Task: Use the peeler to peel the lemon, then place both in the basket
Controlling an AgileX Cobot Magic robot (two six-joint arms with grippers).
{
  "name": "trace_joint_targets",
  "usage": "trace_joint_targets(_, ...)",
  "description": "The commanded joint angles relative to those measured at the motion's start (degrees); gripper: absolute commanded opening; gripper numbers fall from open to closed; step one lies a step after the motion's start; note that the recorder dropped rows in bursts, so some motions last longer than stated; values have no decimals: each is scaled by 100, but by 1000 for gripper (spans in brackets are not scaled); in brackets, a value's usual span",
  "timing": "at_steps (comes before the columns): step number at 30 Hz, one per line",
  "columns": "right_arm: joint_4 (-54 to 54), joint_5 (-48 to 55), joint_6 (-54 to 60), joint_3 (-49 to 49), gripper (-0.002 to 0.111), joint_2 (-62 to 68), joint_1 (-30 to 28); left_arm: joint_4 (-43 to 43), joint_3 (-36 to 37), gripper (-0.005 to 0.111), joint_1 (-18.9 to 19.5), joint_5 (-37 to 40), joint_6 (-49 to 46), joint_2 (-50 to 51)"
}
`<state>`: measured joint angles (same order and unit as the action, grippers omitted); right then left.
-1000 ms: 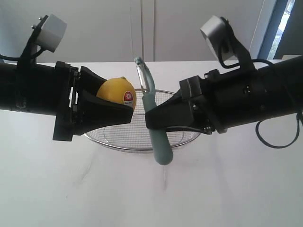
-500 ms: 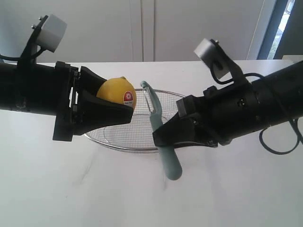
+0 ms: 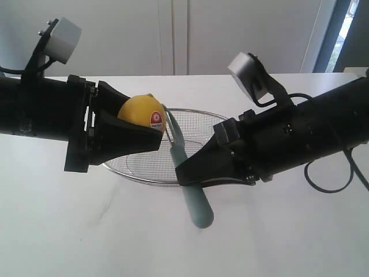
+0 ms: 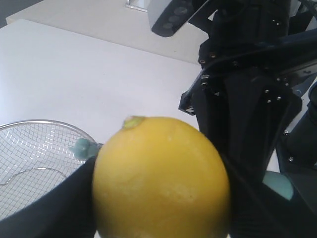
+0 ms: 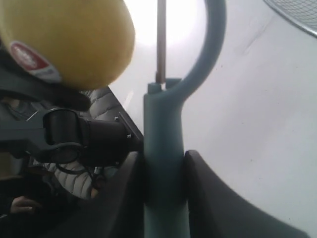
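Note:
My left gripper [image 3: 145,122] is shut on the yellow lemon [image 3: 140,113], held in the air over the left part of the wire basket [image 3: 132,175], with its red-and-white sticker facing right. In the left wrist view the lemon [image 4: 161,181] fills the space between the dark fingers [image 4: 54,210]. My right gripper [image 3: 187,175] is shut on the teal handle of the peeler [image 3: 197,209], which tilts up to the left. In the right wrist view the peeler [image 5: 163,129] has its curved head right beside the lemon [image 5: 74,39], with a narrow gap showing.
The basket stands on a white table [image 3: 86,231] with bare surface in front and to both sides. Both dark arms reach over it from left and right. A pale wall and cabinet doors stand behind.
My right gripper has carried the peeler down, tilting its head towards the lemon. The left gripper and lemon have not moved.

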<state>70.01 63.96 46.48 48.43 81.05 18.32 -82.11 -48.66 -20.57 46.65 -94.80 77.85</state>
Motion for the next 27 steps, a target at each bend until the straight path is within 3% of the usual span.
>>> trace_joint_targets(1,235,292,232,13,0,-27,-12,-126,-3,0,-14,119,-14,-22)
trace_joint_targets(27,-3,-489,-92,16,0,-790,-12,-126,-3,0,-14,158,4,-22)
